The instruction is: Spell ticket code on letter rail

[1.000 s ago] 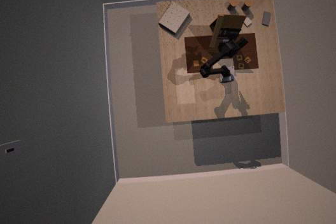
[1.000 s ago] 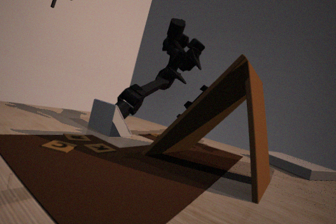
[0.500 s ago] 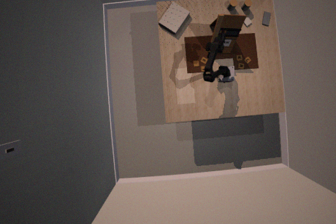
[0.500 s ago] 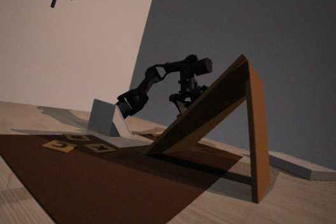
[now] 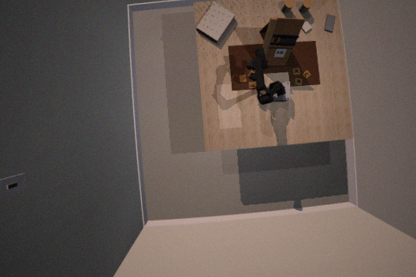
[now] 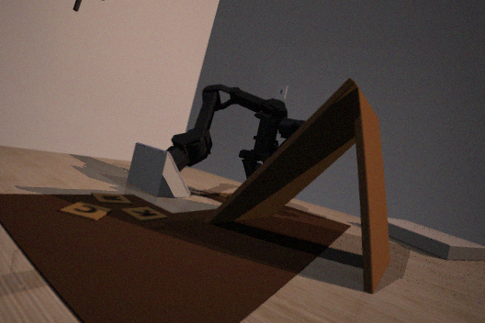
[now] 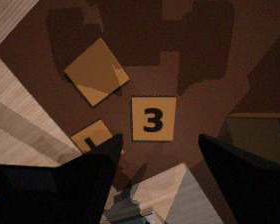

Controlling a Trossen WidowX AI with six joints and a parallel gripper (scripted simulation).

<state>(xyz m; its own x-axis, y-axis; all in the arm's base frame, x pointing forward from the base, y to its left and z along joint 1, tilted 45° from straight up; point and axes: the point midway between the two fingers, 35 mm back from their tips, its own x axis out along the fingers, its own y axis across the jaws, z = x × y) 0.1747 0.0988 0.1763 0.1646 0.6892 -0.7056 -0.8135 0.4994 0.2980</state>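
Observation:
My gripper [image 7: 161,138] [image 5: 250,71] is open and empty, pointing down above the tile marked 3 [image 7: 141,125], which lies flat between the fingertips in the wrist view. Left of it lie a tile with its face in patchy light [image 7: 97,72] [image 5: 243,78] and a partly hidden tile [image 7: 97,134] [image 5: 252,85]. On the mat's other side lie a K-like tile [image 6: 143,213] [image 5: 296,71], a C-like tile [image 6: 85,210] [image 5: 306,74] and a third tile [image 6: 111,198] [image 5: 299,81]. The sloping board [image 5: 287,26] [image 6: 294,157] bears the dark rail, with one tile [image 5: 276,39] at its left, and the ticket [image 5: 280,53], too blurred to read.
The dark mat [image 5: 309,53] [image 6: 184,272] lies under the tiles and board front. The arm's base block [image 6: 147,171] stands at the mat's front edge. A pale box [image 5: 216,21] is at the back left; two orange-topped cylinders [image 5: 288,4] [image 5: 306,4] and a grey block [image 5: 330,23] are at the back right.

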